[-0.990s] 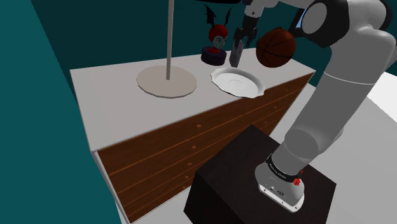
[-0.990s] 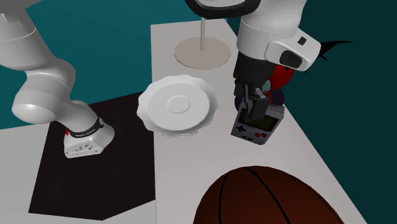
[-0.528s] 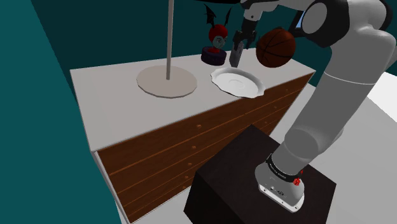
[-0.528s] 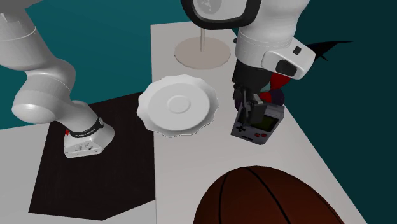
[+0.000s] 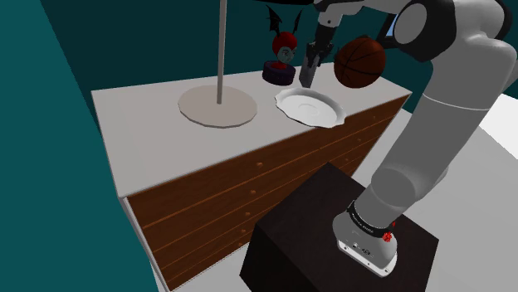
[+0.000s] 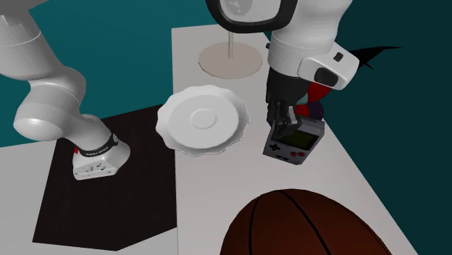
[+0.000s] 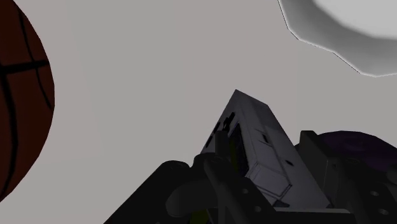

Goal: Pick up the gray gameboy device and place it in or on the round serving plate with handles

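gameboy (image 6: 295,142) top behind tool (image 6: 281,124), basketball (image 6: 290,226) cropped

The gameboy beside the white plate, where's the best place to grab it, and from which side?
Take the gameboy at its screen end, coming down from above. It is a flat slab with straight parallel sides, so it can be pinched squarely there. The pincer clasps it at that end now.
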Controlling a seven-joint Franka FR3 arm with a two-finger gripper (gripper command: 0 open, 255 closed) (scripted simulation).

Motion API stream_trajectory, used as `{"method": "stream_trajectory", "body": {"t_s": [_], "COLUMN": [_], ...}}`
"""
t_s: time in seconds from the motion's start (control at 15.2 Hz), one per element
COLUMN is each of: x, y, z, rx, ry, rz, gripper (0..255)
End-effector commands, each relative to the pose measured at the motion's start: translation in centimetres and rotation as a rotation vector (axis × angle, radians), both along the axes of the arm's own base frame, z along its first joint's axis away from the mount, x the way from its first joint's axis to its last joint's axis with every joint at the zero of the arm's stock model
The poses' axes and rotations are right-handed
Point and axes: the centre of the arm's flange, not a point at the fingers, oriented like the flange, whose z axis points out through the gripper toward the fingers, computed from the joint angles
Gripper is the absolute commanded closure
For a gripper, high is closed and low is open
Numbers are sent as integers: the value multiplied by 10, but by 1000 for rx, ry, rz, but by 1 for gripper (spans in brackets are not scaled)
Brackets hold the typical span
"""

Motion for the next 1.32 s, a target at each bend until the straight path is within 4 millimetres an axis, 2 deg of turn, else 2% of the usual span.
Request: {"method": "stream_trajectory", "body": {"t_s": [0.0, 0.2, 1.25], "x": [0, 0, 0], "y": [0, 0, 0], "z": [-1, -1, 84], "rx": [0, 0, 0], "ry": [1, 1, 1], "rz": [-1, -1, -1], "gripper": [255, 255, 255]}}
